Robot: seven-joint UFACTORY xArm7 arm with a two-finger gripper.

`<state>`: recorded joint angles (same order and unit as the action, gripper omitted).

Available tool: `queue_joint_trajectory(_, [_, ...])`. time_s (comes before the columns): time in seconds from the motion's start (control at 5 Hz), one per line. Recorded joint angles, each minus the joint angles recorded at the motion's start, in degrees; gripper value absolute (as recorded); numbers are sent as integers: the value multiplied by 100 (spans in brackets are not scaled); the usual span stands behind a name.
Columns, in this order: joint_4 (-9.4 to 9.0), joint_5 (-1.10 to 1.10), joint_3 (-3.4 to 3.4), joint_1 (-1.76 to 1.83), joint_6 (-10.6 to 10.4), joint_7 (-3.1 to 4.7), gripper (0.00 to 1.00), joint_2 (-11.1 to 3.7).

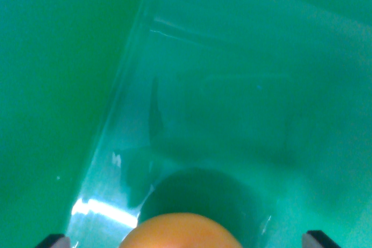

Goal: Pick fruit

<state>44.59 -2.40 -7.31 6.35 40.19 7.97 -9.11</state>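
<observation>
**Orange fruit at bottom edge, between pincer tips, over clear container on green surface**

Item 1. Orange fruit [181,232]: round, smooth, orange-yellow skin with a paler patch at the lower middle. Only the upper dome visible, cut off by the bottom edge of the frame, slightly left of centre. Dark rounded shadow directly above it in the picture.

Item 2. Pincer [187,240]: only two dark tips showing, one at the bottom left corner area, one at the bottom right. Set wide apart, fruit lying between them, clear gaps on both sides; nearer the left tip than the right. No contact with the fruit visible. The fruit is not carried but resting below.

Item 3. Clear container [232,85]: transparent, glossy, green-tinted from the surface beneath. Fills the centre and right of the frame. One straight edge running diagonally from top centre down to the lower left. Bright glare patch near the lower left; thin highlight at the upper right corner. Faint dark streak at mid-left of the wall.

Item 4. Green surface [52,85]: plain, uniform, occupying the left of the frame.
</observation>
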Motion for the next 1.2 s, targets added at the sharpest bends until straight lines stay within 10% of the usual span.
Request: queue_joint_trajectory(1.2, [-163,10,-29,27,-178,20,0,-51])
